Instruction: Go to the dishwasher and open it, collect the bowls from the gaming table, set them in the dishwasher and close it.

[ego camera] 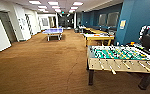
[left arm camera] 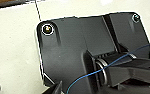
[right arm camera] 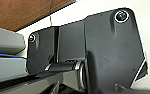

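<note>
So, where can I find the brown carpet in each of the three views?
Head view: the brown carpet covers the floor, left of the table-football table.
Left wrist view: probably the thin brown strip at one corner.
Right wrist view: a brown patch at one corner, beyond the dark plate.
Shared landmark: the robot's dark plate, in both wrist views.

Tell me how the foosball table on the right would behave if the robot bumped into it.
The foosball table probably would not budge: it looks bulky and stands on thick dark legs on carpet. Its rods would likely slide or spin, since they stick out along the near side.
</note>
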Motion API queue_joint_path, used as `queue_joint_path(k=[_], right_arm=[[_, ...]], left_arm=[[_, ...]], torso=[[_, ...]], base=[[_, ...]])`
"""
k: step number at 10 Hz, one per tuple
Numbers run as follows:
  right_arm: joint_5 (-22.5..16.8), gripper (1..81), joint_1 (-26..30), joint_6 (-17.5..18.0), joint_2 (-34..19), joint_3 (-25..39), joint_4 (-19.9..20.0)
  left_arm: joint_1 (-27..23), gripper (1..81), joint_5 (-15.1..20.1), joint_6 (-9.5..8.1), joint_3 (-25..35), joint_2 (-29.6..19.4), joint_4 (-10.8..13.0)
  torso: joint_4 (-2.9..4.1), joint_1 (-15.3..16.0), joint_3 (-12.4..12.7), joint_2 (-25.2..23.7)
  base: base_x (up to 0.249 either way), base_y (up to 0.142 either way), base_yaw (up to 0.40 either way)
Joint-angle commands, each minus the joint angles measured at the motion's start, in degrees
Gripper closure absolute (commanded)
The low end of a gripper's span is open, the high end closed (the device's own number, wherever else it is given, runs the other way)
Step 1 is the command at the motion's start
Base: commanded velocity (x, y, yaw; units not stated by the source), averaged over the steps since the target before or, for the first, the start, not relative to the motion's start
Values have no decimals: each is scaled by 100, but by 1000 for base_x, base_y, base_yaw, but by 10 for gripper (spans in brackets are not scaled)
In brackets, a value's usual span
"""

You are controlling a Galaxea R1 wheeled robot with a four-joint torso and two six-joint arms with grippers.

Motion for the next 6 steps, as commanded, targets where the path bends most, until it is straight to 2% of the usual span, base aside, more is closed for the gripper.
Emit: queue_joint_path(k=[1, 6], right_arm=[[-251, 10, 227, -34, -22, 47, -69], [-251, 10, 227, -25, 4, 47, -61]], left_arm=[[-264, 10, 329, -14, 16, -71, -123], [-264, 10, 329, -15, 16, -45, -299]], torso=[[0, 0, 0, 0], [0, -2, 0, 0]], base=[[0, 0, 0], [0, 0, 0]])
